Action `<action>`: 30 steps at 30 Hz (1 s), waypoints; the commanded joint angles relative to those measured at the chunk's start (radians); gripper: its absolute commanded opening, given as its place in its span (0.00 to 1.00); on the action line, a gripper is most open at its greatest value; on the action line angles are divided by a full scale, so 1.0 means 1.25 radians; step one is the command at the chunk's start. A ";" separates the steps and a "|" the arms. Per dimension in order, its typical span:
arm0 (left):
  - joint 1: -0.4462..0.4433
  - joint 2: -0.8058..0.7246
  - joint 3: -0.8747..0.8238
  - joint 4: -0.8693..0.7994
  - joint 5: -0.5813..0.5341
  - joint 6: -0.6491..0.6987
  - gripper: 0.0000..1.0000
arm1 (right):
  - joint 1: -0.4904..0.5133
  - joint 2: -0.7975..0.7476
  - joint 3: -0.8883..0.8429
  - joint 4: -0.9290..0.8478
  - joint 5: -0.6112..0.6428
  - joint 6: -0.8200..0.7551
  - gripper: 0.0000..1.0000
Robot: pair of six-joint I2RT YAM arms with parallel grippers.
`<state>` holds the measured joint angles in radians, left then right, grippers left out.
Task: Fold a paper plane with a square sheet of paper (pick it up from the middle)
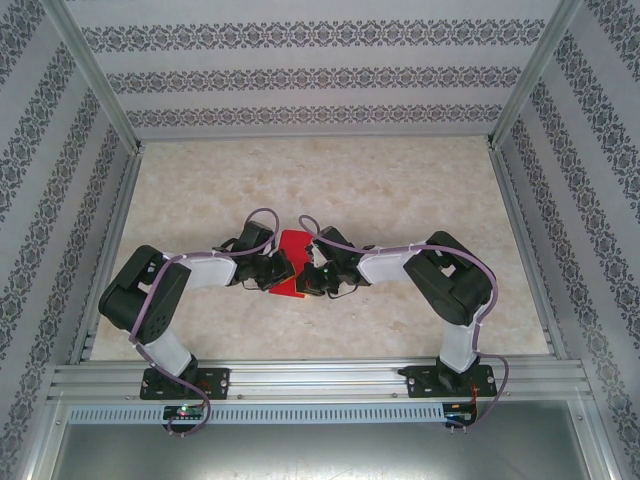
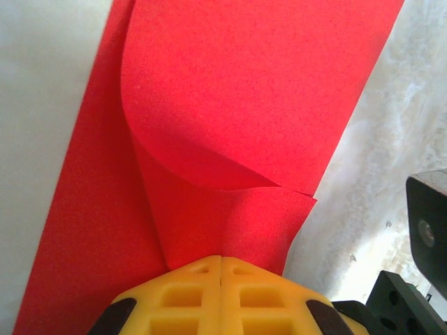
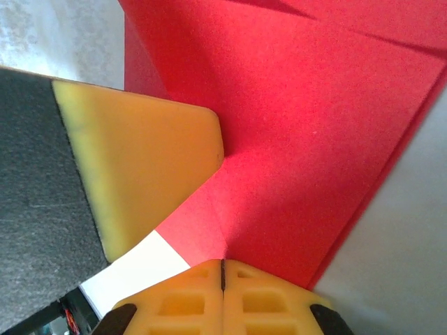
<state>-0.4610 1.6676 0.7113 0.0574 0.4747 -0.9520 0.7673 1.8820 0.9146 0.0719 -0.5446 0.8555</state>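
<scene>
The square sheet of paper [image 1: 292, 243] is bright red and partly folded, and it lies at the middle of the table between my two grippers. In the left wrist view the sheet [image 2: 244, 91] has a curled flap over a flat layer. My left gripper [image 2: 221, 259] is shut, with the paper's edge running into its yellow tips. In the right wrist view a crease in the sheet [image 3: 314, 125] leads straight into my right gripper [image 3: 222, 264], shut on it. From above, the left gripper [image 1: 281, 271] and right gripper [image 1: 310, 275] face each other across the paper. The paper plane is still being folded.
The marbled beige table [image 1: 400, 180] is fenced by aluminium rails and patterned walls. A yellow finger of the left gripper [image 3: 147, 160] stands close beside the right jaws. The right gripper's black body [image 2: 427, 230] shows at the left wrist view's edge.
</scene>
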 commanded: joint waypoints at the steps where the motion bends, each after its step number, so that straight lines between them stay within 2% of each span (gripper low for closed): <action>1: 0.030 0.009 0.017 -0.069 -0.061 0.042 0.00 | -0.006 0.021 -0.021 -0.153 0.067 -0.045 0.00; 16: 0.103 0.037 0.031 -0.033 -0.020 0.062 0.00 | -0.013 0.032 -0.036 -0.140 0.043 -0.054 0.00; 30: 0.169 0.042 0.053 -0.065 0.002 0.114 0.00 | -0.017 0.028 -0.036 -0.140 0.030 -0.058 0.00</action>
<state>-0.2947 1.7016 0.7586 0.0105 0.5289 -0.8558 0.7544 1.8801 0.9161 0.0601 -0.5495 0.8074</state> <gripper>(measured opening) 0.067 0.044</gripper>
